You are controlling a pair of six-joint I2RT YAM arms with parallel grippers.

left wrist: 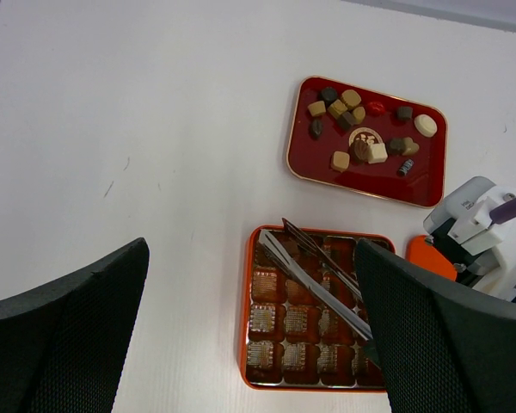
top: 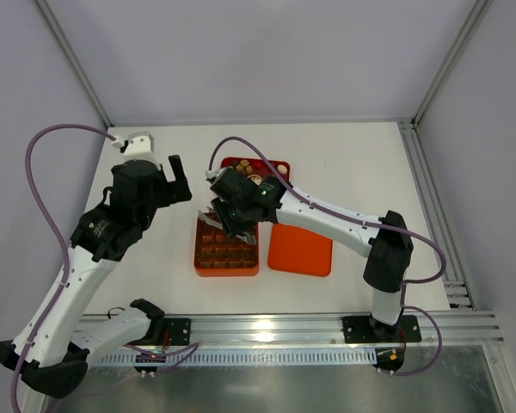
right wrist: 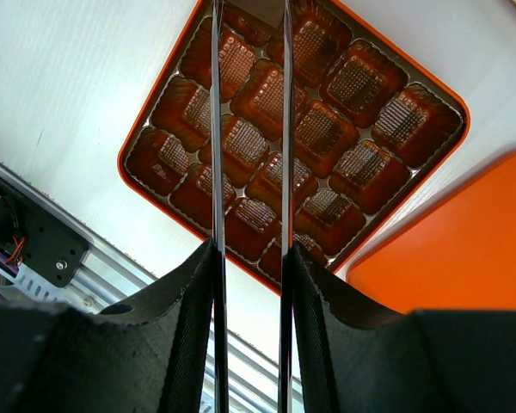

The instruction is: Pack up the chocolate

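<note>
Your right claw (right wrist: 249, 52), part-open and empty over the box (top: 227, 249), has the chocolate (left wrist: 361, 129) just beyond it.

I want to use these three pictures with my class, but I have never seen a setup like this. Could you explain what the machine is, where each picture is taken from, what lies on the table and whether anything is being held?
Two robot arms stand at a white table. One picture looks down from above; the other two come from cameras on each arm's wrist.

On the table lie an orange box with a grid of empty cells, its orange lid beside it, and a dark red tray holding loose chocolate pieces.

The right gripper ends in long metal tongs, poised over the box with nothing visible between them. The left gripper is open and empty.
</note>
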